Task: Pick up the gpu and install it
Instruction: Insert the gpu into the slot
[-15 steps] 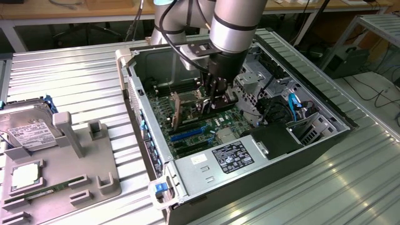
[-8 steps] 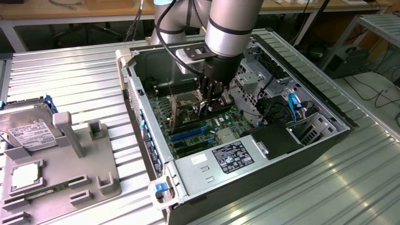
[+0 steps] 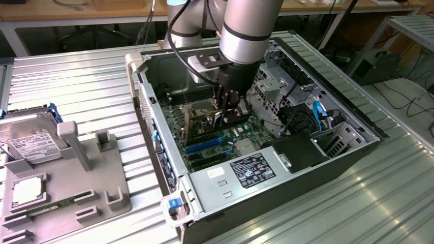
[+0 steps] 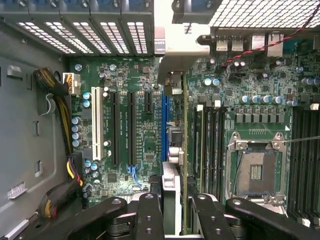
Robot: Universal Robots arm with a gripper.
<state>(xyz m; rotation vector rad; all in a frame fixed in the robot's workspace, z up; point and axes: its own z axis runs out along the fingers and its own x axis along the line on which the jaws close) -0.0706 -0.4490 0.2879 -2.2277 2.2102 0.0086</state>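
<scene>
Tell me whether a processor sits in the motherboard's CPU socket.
No, the CPU socket is bare, its contact field exposed inside the metal frame.

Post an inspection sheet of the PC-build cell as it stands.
Surface: ribbed metal table, open black computer case on it.
Job's things: thin dark gpu card with silver bracket, held edge-on over the green motherboard; seating unclear.
Clutter: grey fixture with silver hard drive, green RAM stick.
Grippers: black gripper shut on the gpu card.
Cables: yellow-black wire bundle, blue cable inside case.
Surroundings: wooden bench beyond.

The gpu [image 4: 185, 130] – thin, edge-on – stands upright over the motherboard [image 4: 120, 75].
</scene>
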